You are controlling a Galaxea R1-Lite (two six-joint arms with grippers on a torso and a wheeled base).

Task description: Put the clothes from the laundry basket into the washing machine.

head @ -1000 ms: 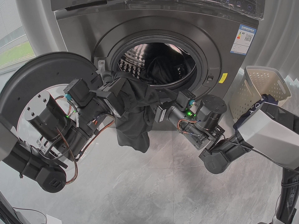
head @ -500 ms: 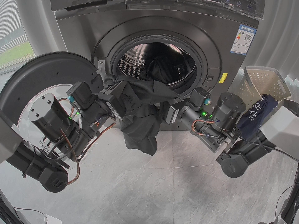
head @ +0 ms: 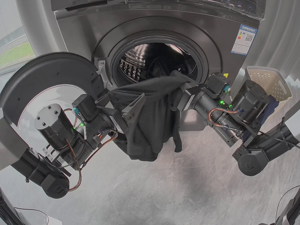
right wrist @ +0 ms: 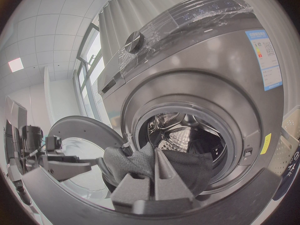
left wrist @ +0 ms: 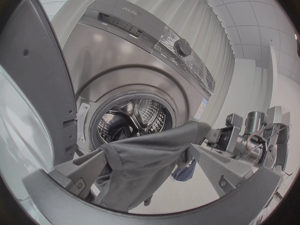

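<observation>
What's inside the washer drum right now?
Dark clothing lies in the drum. The black garment stretched across the opening hides the drum's lower front.

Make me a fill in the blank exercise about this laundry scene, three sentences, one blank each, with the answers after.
1. The door of the washing machine stands ___.
2. The right gripper is ___ on the black garment.
3. The laundry basket stands beside the machine, on the robot's ___ side.

Missing words: open; shut; right.
</observation>
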